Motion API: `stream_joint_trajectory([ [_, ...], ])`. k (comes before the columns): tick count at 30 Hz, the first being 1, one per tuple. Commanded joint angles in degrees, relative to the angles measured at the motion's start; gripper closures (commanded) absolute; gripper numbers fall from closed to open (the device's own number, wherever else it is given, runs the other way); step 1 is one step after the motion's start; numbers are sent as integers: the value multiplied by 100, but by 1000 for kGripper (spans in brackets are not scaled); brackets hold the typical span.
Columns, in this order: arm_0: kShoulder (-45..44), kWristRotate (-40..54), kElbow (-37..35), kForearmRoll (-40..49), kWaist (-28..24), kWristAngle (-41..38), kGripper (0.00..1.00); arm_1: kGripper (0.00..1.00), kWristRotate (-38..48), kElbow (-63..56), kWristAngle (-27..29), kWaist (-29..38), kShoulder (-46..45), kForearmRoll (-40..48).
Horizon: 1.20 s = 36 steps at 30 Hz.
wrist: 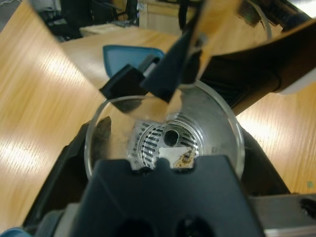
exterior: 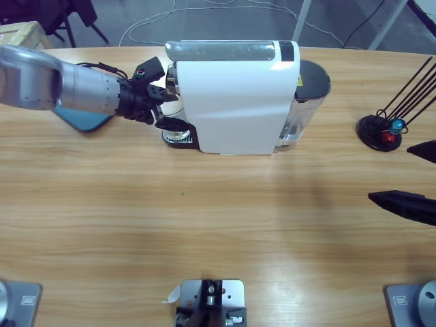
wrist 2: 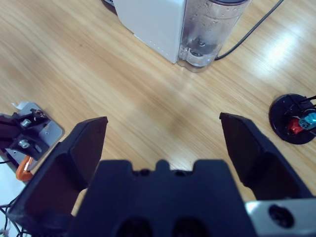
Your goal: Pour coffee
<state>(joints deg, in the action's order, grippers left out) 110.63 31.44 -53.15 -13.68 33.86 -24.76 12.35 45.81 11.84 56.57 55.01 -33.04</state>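
The left end effector (exterior: 165, 105) is clamped on the rim of a clear glass cup (wrist: 165, 143) standing upright, mouth up, on the drip grille at the nine o'clock end of the white coffee machine (exterior: 235, 102). The machine's long axis runs three to nine o'clock across the worktop (exterior: 204, 218). The right end effector (wrist 2: 163, 136) hangs spread wide, holding nothing.

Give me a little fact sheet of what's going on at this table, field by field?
Machine: white coffee machine lying mid-table, clear water tank at its end.
Cup: clear glass cup on the drip grate, looks empty.
Left gripper: at the cup, fingers closed on its rim.
Right gripper: open, over bare wood, holding nothing.
Other: blue pad; black stand.
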Motion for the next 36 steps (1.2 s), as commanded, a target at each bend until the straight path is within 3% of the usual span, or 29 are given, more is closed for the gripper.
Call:
stream_joint_trajectory([
  [1, -66, -117, 319, -95, 47, 129, 0, 0, -58, -195, 55, 38, 144, 43],
  [8, -293, -130, 384, -214, 24, 203, 0, 0, -58, -195, 55, 36, 151, 45],
  [19, -1228, -138, 1193, -214, -80, 419, 0, 0, -28, -239, 28, 38, 195, 113],
  [24, -2098, -277, 1966, -205, -77, 456, 0, 0, 13, -140, 51, 38, 223, 46],
  [28, -2854, -778, 2093, 42, -80, 770, 0, 11, 48, 362, 264, 38, 467, -117],
  [30, -3028, -996, 2061, 113, -73, 770, 0, 220, 37, 832, 558, 29, 803, -256],
  [32, -3012, -1072, 1961, 172, -73, 770, 0, 263, -87, 1243, 672, -1, 1263, -302],
  [33, -3010, -1097, 1906, 190, -73, 770, 2, 376, -110, 1473, 635, -106, 1490, -307],
  [35, -3077, -1177, 1775, 327, -73, 760, 4, 692, -119, 2046, 373, -503, 1879, -370],
  [36, -3145, -1227, 1722, 440, -73, 753, 4, 981, -119, 2356, 97, -763, 2053, -388],
])
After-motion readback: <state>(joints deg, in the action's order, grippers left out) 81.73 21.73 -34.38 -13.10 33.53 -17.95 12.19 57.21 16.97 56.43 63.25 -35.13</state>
